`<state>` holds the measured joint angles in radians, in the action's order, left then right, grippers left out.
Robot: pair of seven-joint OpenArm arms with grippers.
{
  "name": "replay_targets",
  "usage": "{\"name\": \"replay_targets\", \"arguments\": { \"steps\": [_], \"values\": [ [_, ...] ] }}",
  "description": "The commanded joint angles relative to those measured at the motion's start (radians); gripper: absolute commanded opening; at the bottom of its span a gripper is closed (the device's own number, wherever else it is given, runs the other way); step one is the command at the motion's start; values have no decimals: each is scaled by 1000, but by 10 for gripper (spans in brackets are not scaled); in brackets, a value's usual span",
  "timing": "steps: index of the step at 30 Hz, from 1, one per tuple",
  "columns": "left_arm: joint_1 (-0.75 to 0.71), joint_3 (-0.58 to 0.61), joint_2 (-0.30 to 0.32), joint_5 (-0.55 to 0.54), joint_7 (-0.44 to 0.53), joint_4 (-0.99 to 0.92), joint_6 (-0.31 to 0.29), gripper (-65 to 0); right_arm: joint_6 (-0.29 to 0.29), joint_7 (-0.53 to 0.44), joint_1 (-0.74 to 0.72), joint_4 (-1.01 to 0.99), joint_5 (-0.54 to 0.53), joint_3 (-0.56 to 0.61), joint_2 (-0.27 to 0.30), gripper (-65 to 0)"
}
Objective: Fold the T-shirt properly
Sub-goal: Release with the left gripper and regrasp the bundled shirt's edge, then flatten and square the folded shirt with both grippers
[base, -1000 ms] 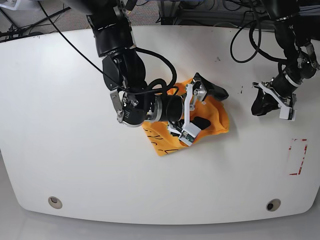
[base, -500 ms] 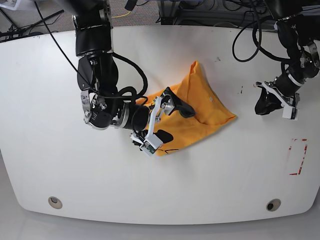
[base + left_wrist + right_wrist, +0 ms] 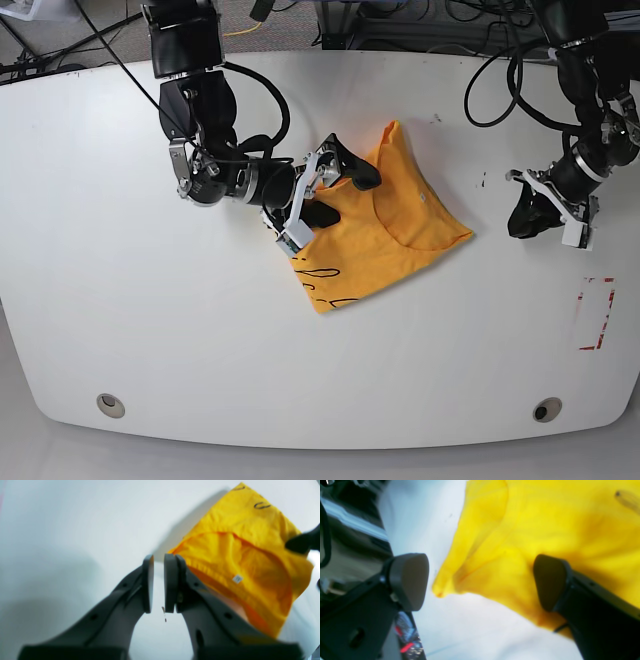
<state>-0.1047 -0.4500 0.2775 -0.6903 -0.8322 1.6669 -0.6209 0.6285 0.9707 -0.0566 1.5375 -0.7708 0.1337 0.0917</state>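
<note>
Down comes the right gripper (image 3: 333, 189), jaws apart and empty at the edge of the T-shirt (image 3: 385, 240), which lies mid-table as a rough bundle. Left gripper (image 3: 530, 212) waits aside, nearly closed, holding nothing. Folding looks far from done.

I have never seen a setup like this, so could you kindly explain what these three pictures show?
This is a robot with two arms working over a white table. One picture looks down from above; the other two come from cameras mounted on each wrist, looking past that arm's own hand. A crumpled orange-yellow T-shirt lies on the table. The right hand is open at the shirt's edge, one finger over the cloth, gripping nothing. The left hand sits off to the side, fingers nearly together with a thin gap, holding nothing.
</note>
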Motion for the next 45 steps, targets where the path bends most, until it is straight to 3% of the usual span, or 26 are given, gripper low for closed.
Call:
{"name": "replay_targets", "arguments": {
  "steps": [1, 8, 13, 17, 21, 28, 32, 34, 38, 45],
  "values": [
    [9, -5, 24, -19, 24, 19, -3, -587, 9, -46, -4, -24, -25, -3, 1, -8],
    [26, 69, 30, -19, 26, 25, -1, -587, 6, -46, 42, -21, -34, -3, 1, -8],
    [36, 121, 30, -19, 26, 34, 2, -587, 3, 7, 45, 142, -31, -9, 1, -8],
    [55, 198, 24, -19, 26, 69, 3, -587, 1, 9, -4, 156, -23, -33, 10, -8],
    [56, 276, 21, -19, 27, 72, 5, -587, 1, -2, -96, 47, 17, -67, 6, -21],
    [67, 383, -76, 114, 26, 72, 5, -587, 4, -72, -317, -194, 139, -64, 3, -282],
    [63, 429, -125, 202, 26, 74, 5, -587, 11, -117, -431, -360, 204, -62, -27, -417],
    [61, 440, -145, 212, 26, 74, 5, -587, 11, -152, -457, -417, 231, -61, -36, -442],
    [49, 446, -182, 254, 26, 72, 5, -587, 11, -249, -492, -510, 314, -52, -54, -433],
    [20, 448, -191, 298, 26, 66, 3, -587, 8, -460, -496, -659, 465, 2, -102, -439]
  ]
}}
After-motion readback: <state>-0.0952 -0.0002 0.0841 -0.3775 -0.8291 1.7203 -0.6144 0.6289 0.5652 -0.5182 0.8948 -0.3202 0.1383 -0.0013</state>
